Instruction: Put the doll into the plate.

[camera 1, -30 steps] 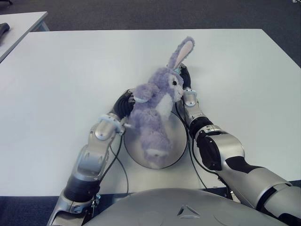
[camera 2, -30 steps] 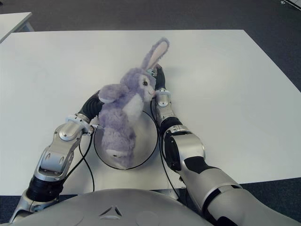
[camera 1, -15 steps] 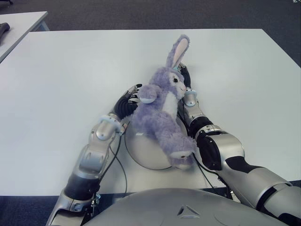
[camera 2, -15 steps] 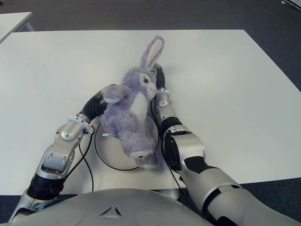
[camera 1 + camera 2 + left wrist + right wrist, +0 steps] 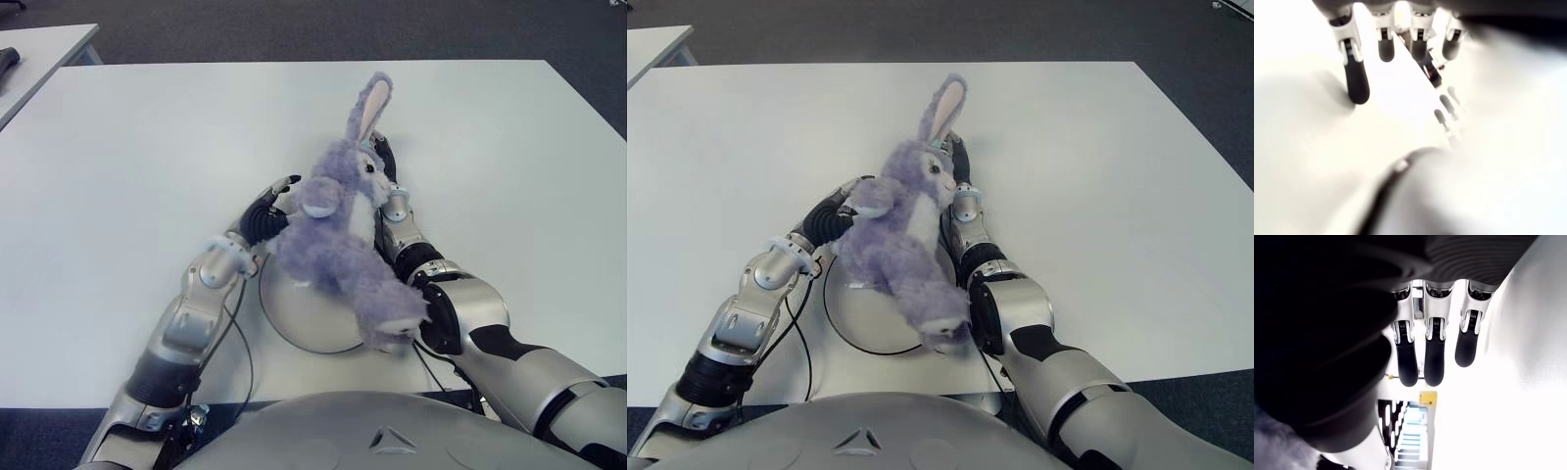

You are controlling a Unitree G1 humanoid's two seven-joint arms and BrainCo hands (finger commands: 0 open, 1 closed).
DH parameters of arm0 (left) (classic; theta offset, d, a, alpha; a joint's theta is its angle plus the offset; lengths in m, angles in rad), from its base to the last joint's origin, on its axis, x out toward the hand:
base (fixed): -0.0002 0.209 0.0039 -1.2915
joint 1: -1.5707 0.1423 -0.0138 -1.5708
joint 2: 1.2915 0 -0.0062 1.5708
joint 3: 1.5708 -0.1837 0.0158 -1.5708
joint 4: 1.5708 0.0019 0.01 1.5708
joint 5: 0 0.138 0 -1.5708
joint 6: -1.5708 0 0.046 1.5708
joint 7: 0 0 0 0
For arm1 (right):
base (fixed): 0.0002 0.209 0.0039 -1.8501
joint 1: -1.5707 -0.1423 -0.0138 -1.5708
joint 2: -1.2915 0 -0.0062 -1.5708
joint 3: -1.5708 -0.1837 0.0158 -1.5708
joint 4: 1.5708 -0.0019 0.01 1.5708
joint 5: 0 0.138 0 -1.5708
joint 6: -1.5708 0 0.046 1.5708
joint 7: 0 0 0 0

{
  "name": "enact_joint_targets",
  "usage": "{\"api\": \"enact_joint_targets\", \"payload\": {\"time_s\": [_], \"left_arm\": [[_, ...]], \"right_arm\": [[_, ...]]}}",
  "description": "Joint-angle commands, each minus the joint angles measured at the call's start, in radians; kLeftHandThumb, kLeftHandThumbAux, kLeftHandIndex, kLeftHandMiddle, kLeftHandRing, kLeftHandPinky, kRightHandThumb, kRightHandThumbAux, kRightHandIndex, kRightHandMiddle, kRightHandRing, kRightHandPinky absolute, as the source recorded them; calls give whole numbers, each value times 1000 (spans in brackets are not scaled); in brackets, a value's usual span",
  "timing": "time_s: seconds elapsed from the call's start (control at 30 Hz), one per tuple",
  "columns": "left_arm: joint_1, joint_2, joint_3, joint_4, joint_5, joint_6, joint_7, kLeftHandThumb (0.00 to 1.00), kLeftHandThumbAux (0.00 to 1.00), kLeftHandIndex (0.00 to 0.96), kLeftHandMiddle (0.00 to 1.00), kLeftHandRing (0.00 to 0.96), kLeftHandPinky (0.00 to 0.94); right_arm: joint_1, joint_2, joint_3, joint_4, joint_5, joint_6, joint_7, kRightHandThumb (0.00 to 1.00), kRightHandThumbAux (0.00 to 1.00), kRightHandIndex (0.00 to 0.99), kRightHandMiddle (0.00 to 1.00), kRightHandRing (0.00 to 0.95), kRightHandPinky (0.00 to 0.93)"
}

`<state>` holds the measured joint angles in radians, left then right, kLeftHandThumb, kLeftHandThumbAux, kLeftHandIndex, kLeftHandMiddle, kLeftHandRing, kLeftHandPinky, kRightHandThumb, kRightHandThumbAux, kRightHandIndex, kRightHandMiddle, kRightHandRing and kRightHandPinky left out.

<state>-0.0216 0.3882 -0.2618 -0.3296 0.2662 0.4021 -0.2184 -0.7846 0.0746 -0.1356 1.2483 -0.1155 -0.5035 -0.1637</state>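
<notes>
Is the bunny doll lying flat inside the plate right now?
No. The doll leans propped between the left hand and right hand, and its foot hangs past the plate rim.

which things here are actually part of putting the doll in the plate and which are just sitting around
Part of the job:
- doll, a purple plush rabbit, leaning over the plate with its feet past the near rim
- plate, grey and round
- left hand, fingers extended, at the doll's left side
- right hand, beside the doll's head

Just lying about:
- white table
- second table, far left
- dark object on it
</notes>
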Motion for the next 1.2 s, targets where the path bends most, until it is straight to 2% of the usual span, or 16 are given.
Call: {"api": "enact_joint_targets", "payload": {"time_s": [0.03,0.5,1.0,1.2], "left_arm": [[20,59,-32,79,71,18,-33,141,399,0,0,0,0],[-4,83,-9,199,114,-127,9,151,323,0,0,0,0],[-29,90,19,269,144,-168,6,155,332,0,0,0,0],[-56,124,34,302,163,-205,3,150,357,0,0,0,0]], "right_arm": [[212,101,-12,119,9,104,-1,187,952,269,287,265,232],[211,99,-5,119,3,108,0,174,951,252,281,258,242],[208,98,-1,119,2,112,-6,188,950,252,277,258,242],[209,97,-1,119,2,111,-3,197,951,252,283,263,246]]}}
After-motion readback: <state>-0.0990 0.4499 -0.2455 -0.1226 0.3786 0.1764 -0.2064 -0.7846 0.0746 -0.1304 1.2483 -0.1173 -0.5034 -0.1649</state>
